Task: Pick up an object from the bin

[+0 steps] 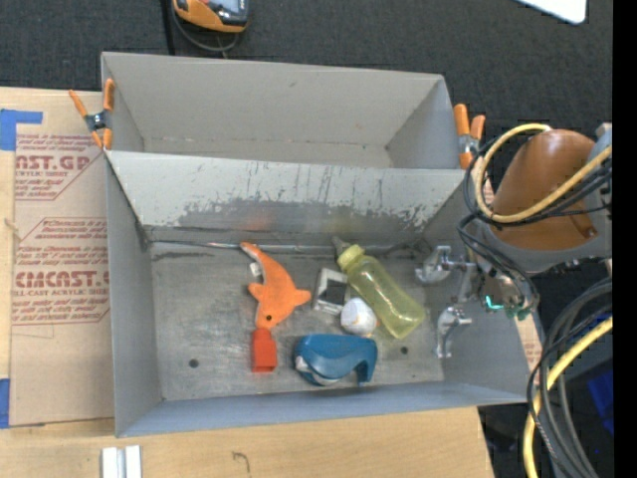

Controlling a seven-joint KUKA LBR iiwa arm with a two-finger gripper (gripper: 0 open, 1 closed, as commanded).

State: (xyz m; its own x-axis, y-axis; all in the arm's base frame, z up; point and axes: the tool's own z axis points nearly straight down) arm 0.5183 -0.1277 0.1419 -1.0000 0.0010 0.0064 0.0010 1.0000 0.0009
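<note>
Jaws: parted, nothing held; the two metal fingers (450, 322) hang low at the bin's right end, just right of the bottle.
Bin (129, 267): grey metal, a handful of loose things on its floor, right of centre.
Nearest thing: yellow-green plastic bottle (380, 294), lying on its side, slantwise, cap toward the back wall.
Handling (judged): light, probably empty; smooth rounded wall, apt to slip or roll; thin body may give under a squeeze.
Hold (judged): across the middle of the body, square to its long axis; the narrow neck under the cap is a second choice.
Neighbours: white rounded lump (358, 317) touching the bottle's near side; small grey-and-white square piece (330, 289) just beside its neck; blue rounded thing (336, 358) at the front.
Further off: orange fish-shaped toy (272, 292) and red-orange block (263, 352), well apart from the jaws.
Risk (judged): the finger on the left side may catch the white lump when closing.
</note>
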